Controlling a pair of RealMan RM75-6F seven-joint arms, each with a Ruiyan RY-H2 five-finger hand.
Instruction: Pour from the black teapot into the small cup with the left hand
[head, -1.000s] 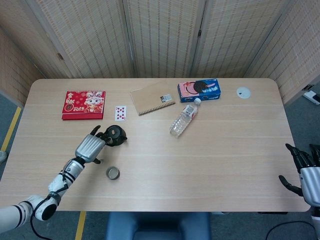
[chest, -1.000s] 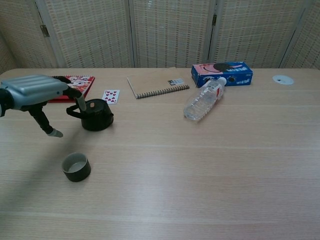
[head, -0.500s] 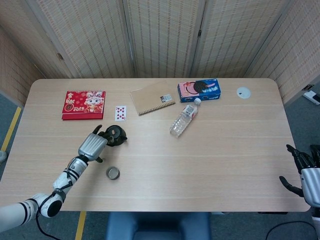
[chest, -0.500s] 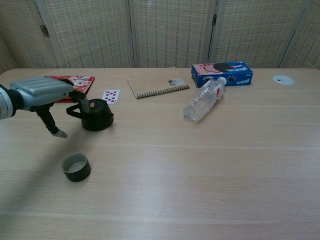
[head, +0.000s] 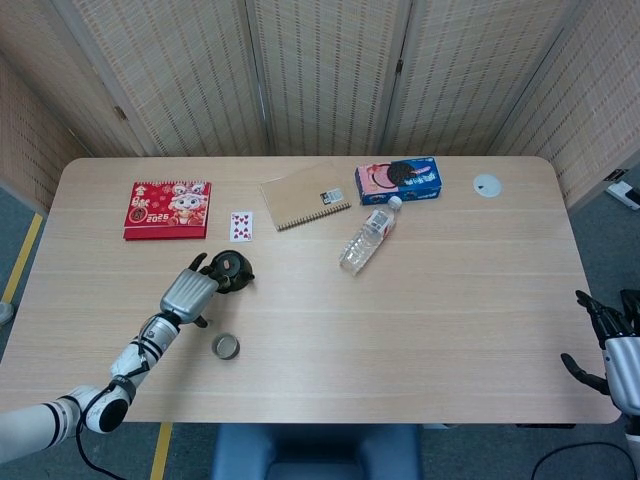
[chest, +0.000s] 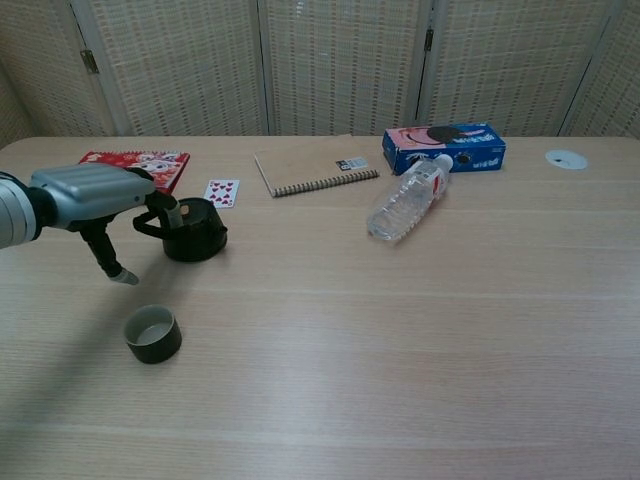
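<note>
The left hand (chest: 95, 195) is right up against the handle side of the black teapot (chest: 194, 229), fingers spread and curling toward the handle, but I can't tell if it actually has a grip. The teapot sits upright near the table's (head: 450, 300) left end, with the small cup (chest: 152, 333) nearer the front edge. The right hand (head: 612, 345) hangs off the front right corner, fingers apart, holding nothing.

The left hand (chest: 95, 195) covered the handle side of the black teapot (chest: 195, 231), so it was hard to tell if the fingers touched the handle. The right hand (head: 612, 338) was cut off by the picture's edge in the head view. The printing on the playing card (head: 241, 226) was too small to read.
</note>
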